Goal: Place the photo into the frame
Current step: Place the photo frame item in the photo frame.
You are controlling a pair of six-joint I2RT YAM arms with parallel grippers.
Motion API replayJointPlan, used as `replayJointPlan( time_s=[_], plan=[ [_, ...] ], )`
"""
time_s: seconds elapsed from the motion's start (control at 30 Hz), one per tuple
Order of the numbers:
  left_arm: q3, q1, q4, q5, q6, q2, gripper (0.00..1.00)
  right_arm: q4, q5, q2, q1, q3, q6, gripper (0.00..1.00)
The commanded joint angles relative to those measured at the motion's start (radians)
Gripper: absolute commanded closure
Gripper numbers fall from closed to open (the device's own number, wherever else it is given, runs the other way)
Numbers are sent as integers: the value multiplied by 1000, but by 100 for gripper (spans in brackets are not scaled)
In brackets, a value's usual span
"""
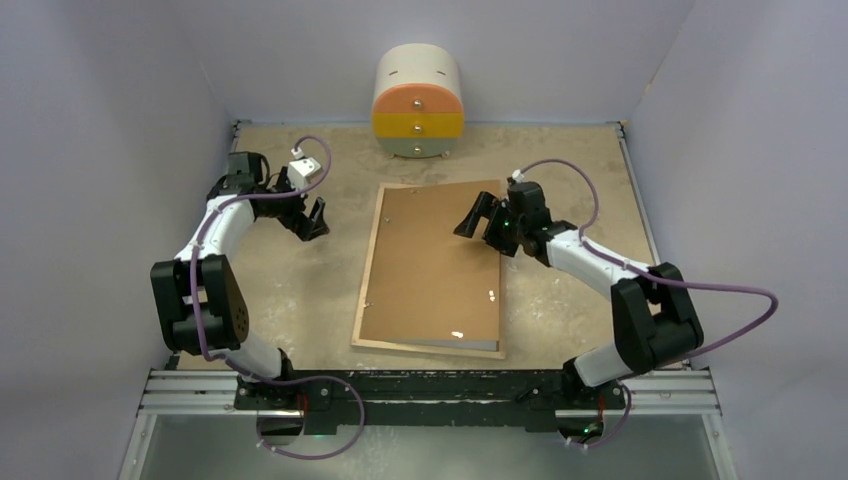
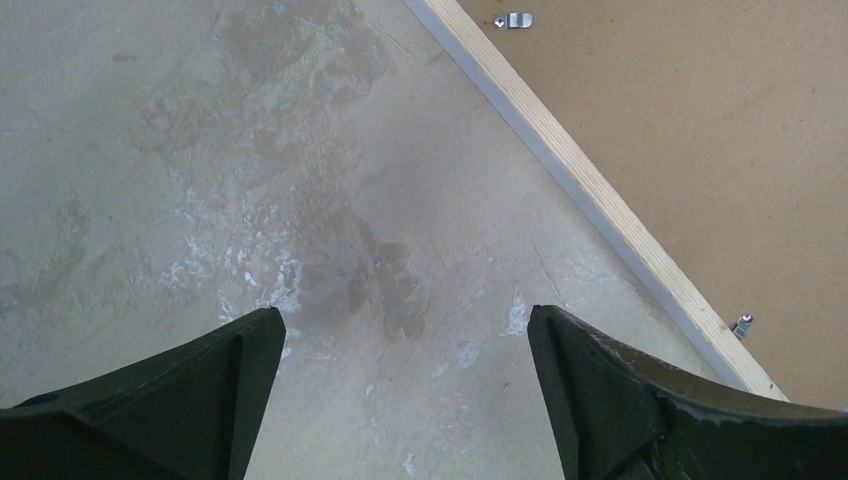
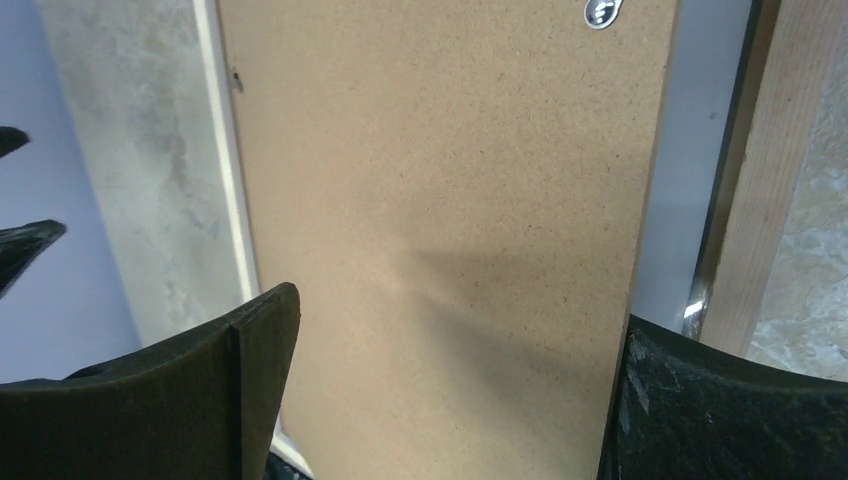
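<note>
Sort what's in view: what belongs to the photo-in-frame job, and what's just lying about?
Job:
- frame, lying face down
- brown backing board, resting on the frame's back
- photo: in the frame, a strip of its pale back showing past the board's edge

Lying about:
- round drawer unit at the table's far edge

robot laboratory test cell. plain pale walls point(image 1: 110, 120) enclose a stained tabletop point(image 1: 300, 290); a metal rail point(image 1: 190, 390) at its near edge carries two cabled arms point(image 1: 215, 235).
</note>
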Motion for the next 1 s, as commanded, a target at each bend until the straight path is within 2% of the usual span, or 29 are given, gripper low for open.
replayJointPlan(
  time_s=[0.0, 0.3, 0.63, 0.73, 0.8, 0.97],
  plan=[
    [-20, -6, 22, -12, 18, -5, 0, -233, 167, 46, 51, 138, -93, 1],
    [-25, -6, 23, -29, 19, -11, 0, -419, 281, 70, 76, 235, -153, 1],
    [-14, -6, -1, -3, 7, -3, 0, -460, 299, 49, 78, 300, -222, 1],
    [-19, -8, -13, 29, -8, 10, 0, -378, 232, -5, 78, 263, -203, 1],
    [-22, -16, -22, 58, -25, 25, 0, -293, 123, -33, 87, 225, -174, 1],
    [-42, -96, -30, 118, -77, 82, 6, -89, 17, -37, 277, 163, -141, 14]
  ],
)
